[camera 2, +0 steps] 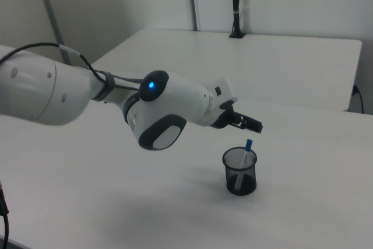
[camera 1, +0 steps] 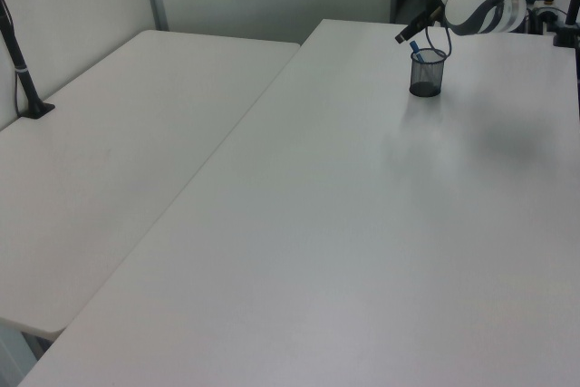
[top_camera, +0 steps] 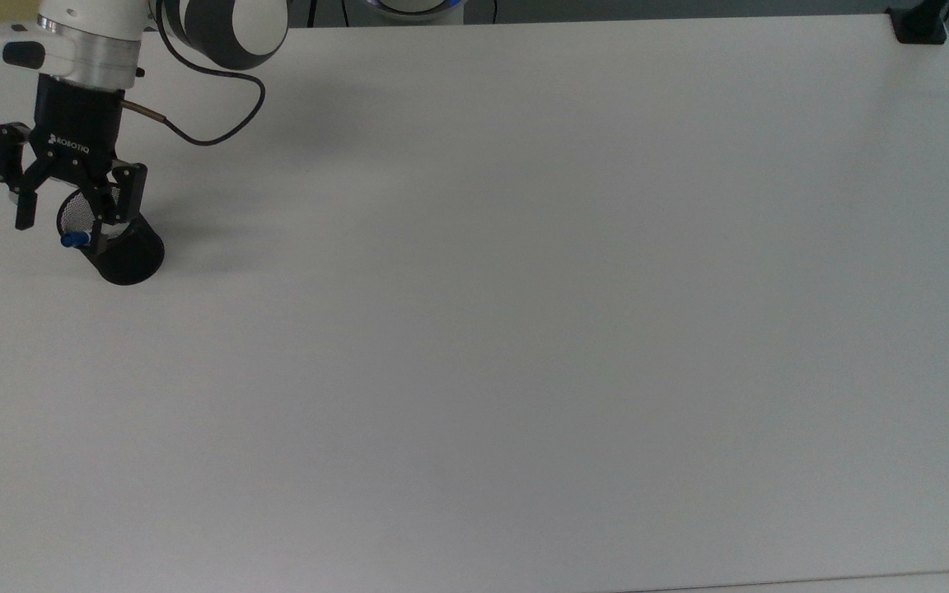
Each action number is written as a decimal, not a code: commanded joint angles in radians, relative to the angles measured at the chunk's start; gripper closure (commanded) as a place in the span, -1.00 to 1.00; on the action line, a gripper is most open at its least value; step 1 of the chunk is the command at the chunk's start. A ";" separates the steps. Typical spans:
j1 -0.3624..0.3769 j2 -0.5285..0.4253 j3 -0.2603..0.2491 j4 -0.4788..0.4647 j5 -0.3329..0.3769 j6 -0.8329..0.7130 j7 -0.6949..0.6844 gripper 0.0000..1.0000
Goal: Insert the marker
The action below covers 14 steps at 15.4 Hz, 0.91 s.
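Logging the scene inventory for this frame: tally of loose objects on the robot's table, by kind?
Marker: 1, white barrel with a blue cap, standing tilted inside the cup
Black mesh cup: 1, upright on the white table
Total: 2
The gripper is open above the cup and holds nothing.

Table (top_camera: 524,329) showing smooth matt white, likely laminate. Cup (top_camera: 124,257) looking black wire mesh, prob. metal. Marker (camera 2: 247,151) appearing smooth white plastic w/ blue cap. Arm shell (camera 2: 175,106) gleaming glossy plastic; gripper (top_camera: 63,210) reading matt black.
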State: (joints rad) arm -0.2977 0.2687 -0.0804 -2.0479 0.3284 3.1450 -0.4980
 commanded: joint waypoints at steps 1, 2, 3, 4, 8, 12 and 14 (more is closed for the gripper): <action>-0.001 -0.086 -0.012 0.083 0.027 -0.254 0.015 -1.00; -0.003 -0.107 -0.016 0.113 0.026 -0.346 0.015 -1.00; -0.004 -0.127 -0.021 0.141 0.026 -0.441 0.015 -1.00; -0.006 -0.146 -0.025 0.168 0.017 -0.550 0.015 -1.00; -0.008 -0.175 -0.055 0.345 -0.035 -1.073 0.022 -1.00; 0.028 -0.206 -0.058 0.443 -0.103 -1.393 0.175 -1.00; 0.072 -0.219 -0.061 0.445 -0.133 -1.437 0.281 -1.00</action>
State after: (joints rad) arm -0.2956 0.0700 -0.1280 -1.6153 0.2512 1.7956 -0.3684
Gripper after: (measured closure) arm 0.000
